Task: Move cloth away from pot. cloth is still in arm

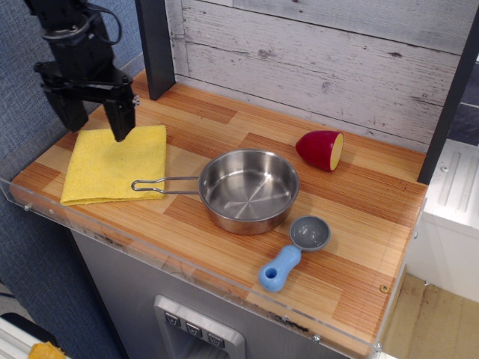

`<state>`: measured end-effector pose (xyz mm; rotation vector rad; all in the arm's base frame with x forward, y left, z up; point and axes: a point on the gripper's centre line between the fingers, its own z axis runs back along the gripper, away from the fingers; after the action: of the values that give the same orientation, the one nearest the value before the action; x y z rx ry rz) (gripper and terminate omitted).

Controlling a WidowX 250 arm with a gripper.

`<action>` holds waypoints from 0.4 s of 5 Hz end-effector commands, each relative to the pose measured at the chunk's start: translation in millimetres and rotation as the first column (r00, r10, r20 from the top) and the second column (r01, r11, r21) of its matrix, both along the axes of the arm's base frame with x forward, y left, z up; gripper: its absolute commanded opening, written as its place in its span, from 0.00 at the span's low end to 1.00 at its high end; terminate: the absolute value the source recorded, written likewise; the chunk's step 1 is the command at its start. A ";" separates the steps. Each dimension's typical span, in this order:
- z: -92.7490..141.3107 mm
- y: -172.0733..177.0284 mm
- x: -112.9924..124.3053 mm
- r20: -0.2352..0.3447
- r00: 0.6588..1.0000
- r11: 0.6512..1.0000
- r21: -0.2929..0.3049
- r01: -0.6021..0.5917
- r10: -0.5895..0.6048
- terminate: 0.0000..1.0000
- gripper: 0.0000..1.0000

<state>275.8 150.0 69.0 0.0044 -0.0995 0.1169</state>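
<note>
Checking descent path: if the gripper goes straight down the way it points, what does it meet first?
Most likely the cloth: the open gripper points down over its far edge. Depth is unclear from one view; one finger might meet the counter beyond the cloth.

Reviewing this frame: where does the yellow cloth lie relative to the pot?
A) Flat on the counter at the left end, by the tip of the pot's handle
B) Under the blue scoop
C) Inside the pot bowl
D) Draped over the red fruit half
A: the cloth lies flat at the counter's left end, its right edge at the handle tip of the pot, with the open gripper above its far edge.
</note>
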 end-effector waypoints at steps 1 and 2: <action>-0.5 -7.2 12.6 0.015 0.999 0.998 0.037 0.047 -0.047 0.00 1.00; -6.8 -10.6 14.3 0.027 0.998 0.996 0.062 0.056 -0.058 0.00 1.00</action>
<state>288.3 137.2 51.5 0.0504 -0.1036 0.0591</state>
